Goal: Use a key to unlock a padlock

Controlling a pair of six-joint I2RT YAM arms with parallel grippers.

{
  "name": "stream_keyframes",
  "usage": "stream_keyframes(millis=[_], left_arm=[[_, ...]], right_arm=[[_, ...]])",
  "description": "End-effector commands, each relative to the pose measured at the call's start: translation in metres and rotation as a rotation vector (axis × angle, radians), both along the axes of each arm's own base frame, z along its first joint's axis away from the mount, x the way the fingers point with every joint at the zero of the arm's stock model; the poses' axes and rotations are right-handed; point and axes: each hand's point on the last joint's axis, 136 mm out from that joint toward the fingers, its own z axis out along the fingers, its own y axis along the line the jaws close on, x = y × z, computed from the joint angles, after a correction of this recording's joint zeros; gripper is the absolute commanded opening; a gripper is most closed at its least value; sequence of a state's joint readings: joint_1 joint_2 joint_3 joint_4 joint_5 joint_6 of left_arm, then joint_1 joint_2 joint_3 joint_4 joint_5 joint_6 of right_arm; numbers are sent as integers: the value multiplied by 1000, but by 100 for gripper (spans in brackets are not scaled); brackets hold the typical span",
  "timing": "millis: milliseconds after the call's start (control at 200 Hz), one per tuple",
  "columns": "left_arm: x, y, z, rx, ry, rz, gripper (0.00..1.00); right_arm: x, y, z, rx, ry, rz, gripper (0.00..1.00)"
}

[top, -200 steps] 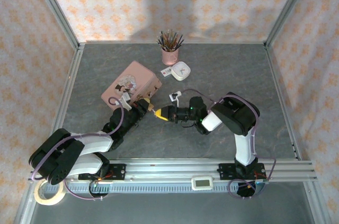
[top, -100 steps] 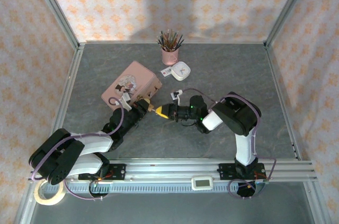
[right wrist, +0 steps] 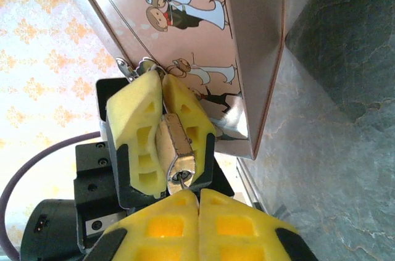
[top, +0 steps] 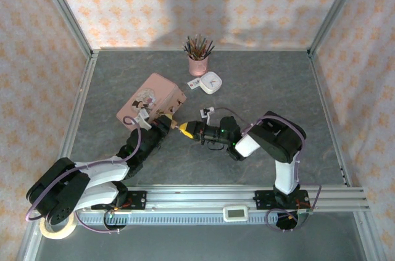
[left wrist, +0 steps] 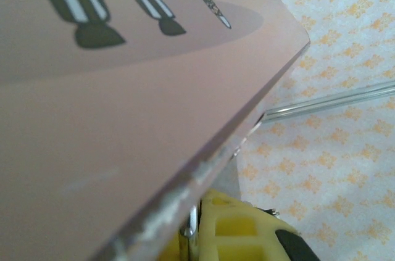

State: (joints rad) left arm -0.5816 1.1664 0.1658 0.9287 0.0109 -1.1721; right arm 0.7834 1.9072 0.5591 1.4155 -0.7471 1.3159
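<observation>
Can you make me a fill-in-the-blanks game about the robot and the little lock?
1. The left claw squeezes the gold ___ between its yellow fingers.
2. The tin box beside it is coloured ___.
3. The right claw, tips pressed together, is ___.
Missing words: padlock, pink, shut.

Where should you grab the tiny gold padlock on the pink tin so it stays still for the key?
Pinch the padlock by its brass body, across the two flat faces, coming in from the side. That probably keeps the keyhole end free for the key in the right gripper and clear of the shackle hooked on the pink tin. The left gripper holds it that way.
</observation>
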Motion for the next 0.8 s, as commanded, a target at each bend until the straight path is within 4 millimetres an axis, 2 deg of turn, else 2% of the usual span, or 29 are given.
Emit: stream_keyframes(millis=[0,155,510,796], left_arm=[[0,-6,10,-7,-37,-9,0],[2,-12,1,-26,-19,-7,0],[11,-16,-4,-41,-21,20,0],[11,-25,-10,-41,0,-4,0]], right_arm=[[15,-2,29,67,-37,-86,0],[12,6,34,76,-20,-93,0],[8,7,28,56,0,-101,0],[9,16,35,50,-27,-79,0]])
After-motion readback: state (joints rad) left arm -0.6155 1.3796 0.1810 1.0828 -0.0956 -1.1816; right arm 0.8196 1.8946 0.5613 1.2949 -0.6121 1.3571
